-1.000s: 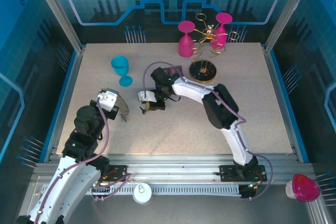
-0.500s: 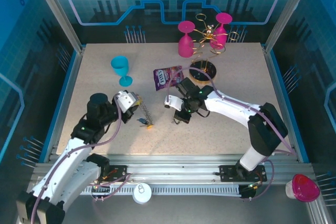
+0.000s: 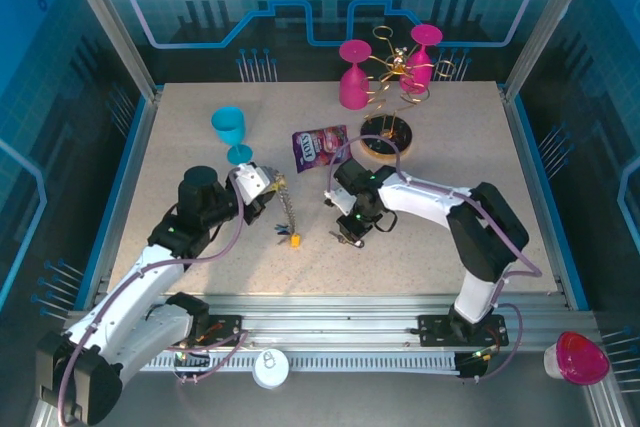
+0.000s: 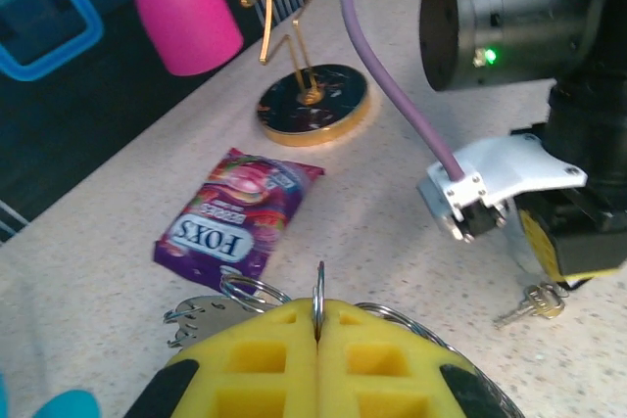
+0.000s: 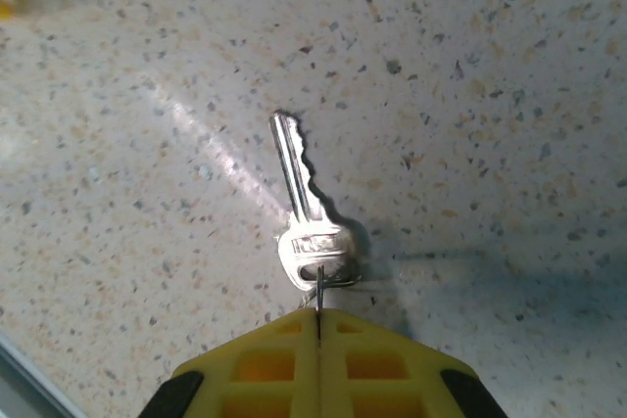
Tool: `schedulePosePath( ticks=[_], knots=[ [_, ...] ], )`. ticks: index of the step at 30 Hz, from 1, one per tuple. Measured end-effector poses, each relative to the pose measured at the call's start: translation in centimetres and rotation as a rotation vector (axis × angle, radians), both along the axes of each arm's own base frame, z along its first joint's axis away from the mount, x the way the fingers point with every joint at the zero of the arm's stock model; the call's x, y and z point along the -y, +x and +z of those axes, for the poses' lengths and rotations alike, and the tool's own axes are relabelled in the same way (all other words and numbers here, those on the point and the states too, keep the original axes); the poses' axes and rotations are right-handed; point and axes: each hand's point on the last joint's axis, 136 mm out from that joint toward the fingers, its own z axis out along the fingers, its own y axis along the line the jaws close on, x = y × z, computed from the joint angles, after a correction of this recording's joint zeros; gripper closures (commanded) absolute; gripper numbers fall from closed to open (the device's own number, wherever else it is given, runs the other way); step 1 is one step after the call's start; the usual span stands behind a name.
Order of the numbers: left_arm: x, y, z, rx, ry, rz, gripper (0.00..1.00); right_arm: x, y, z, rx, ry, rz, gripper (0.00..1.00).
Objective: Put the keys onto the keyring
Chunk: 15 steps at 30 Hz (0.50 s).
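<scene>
My left gripper is shut on the keyring, a thin grey wire loop pinched edge-on between the yellow fingers. Below it in the top view, a short string of small rings ends in keys with blue and yellow tags. My right gripper is shut on the small split ring of a bare silver key. That key lies flat on the speckled table, blade pointing away from the fingers. The two grippers are a short way apart.
A purple FOXS packet lies just beyond the grippers. Behind it stands the round wooden base of the gold wire rack with two pink glasses. A blue goblet is at the far left.
My left gripper has swung right and away from the base with the keyring. My right gripper has drawn back to the right and now sits low over the key.
</scene>
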Motion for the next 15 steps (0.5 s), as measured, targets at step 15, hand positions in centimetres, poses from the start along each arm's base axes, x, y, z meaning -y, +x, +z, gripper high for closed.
schedulePosePath(
  ticks=[15],
  knots=[
    [-1.0,0.8,-1.3,0.027,0.015,0.07,1.0,-1.8,2.3,-0.3,0.006,-0.001,-0.023,0.99]
  ],
)
